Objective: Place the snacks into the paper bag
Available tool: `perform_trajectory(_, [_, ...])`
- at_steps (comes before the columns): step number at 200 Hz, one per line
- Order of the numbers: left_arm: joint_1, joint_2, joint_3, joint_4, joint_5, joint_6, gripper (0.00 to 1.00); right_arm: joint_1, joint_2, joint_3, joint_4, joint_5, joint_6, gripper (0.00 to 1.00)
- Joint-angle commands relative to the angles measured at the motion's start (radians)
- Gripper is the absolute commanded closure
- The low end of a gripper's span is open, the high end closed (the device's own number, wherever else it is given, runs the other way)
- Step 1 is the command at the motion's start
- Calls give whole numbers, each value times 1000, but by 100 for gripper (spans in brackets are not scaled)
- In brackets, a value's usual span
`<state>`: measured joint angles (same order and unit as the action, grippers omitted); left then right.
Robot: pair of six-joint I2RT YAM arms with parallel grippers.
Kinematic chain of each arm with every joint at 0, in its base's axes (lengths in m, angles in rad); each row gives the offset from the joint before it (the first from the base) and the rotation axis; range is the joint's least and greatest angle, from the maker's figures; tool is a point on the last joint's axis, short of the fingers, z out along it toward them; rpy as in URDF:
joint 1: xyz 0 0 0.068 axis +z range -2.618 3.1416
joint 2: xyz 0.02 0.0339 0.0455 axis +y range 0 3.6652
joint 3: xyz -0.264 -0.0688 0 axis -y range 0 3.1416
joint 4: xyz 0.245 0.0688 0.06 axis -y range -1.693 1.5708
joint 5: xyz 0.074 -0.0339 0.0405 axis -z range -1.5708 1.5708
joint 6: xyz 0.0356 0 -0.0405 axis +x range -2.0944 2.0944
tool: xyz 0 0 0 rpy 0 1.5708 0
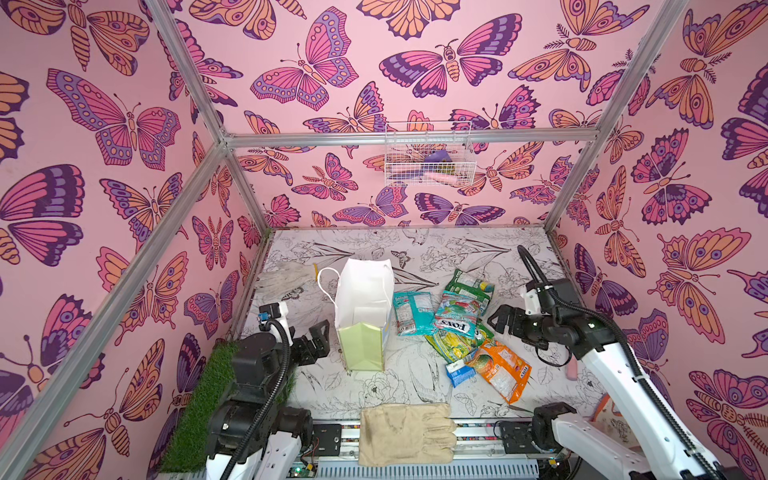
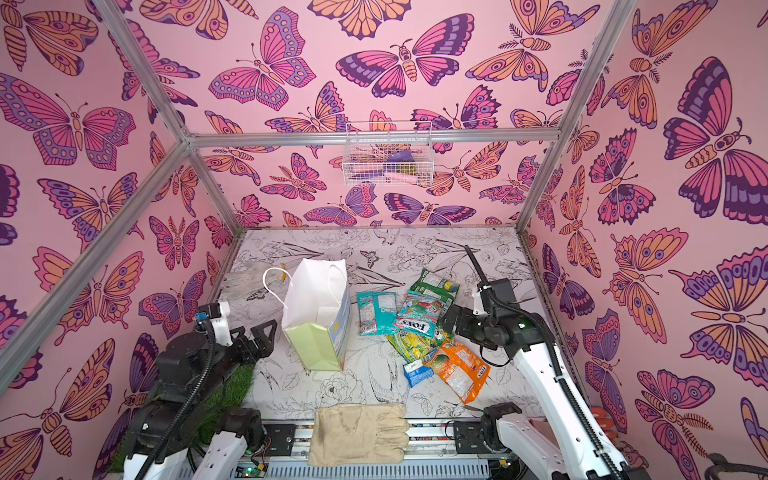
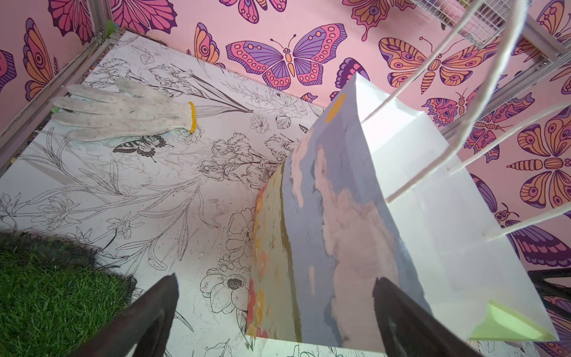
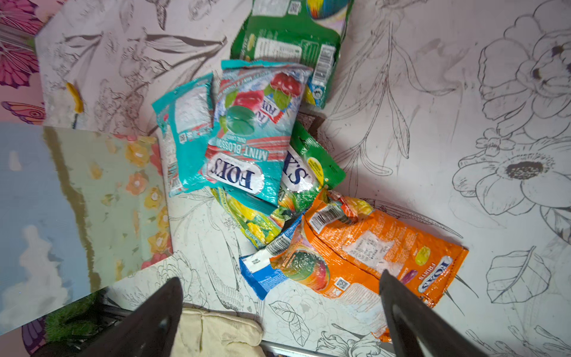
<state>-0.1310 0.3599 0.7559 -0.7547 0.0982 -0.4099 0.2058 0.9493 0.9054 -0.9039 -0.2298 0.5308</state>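
Floral tabletop (image 1: 415,374): left tool (image 1: 319,338) and right tool (image 1: 496,322) gape wide (both empty).

Holds the white-and-black left arm (image 1: 257,374) folded low, its black two-fingered left gripper (image 1: 318,332) roughly level, fingers (image 3: 148,318) spread wide, gripping nothing. Stretches the white right arm (image 1: 611,365) forward, elbow bent, black right gripper (image 1: 496,322) turned toward the middle, seemingly tipped downward, equally wide and empty.

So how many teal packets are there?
2. One teal packet lies beside the paper bag; the Fox's teal packet partly covers it. More may hide under the pile.
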Motion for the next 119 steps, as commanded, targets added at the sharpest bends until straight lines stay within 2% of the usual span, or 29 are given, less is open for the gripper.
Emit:
perform_trajectory(1, [-8,-26,-18,17,6,-10,1,7,16,-26,49,-16,-30,1])
perform_trajectory(60, [-10,-79,5,8,-3,-14,0,7,67,-70,182,-95,23,1])
perform_trajectory(92, [-10,-61,72,-26,102,-63,2,7,110,-44,195,-113,24,1])
perform_trajectory(119, [-11,-1,204,-78,153,-50,2,6,119,-43,204,-115,25,1])
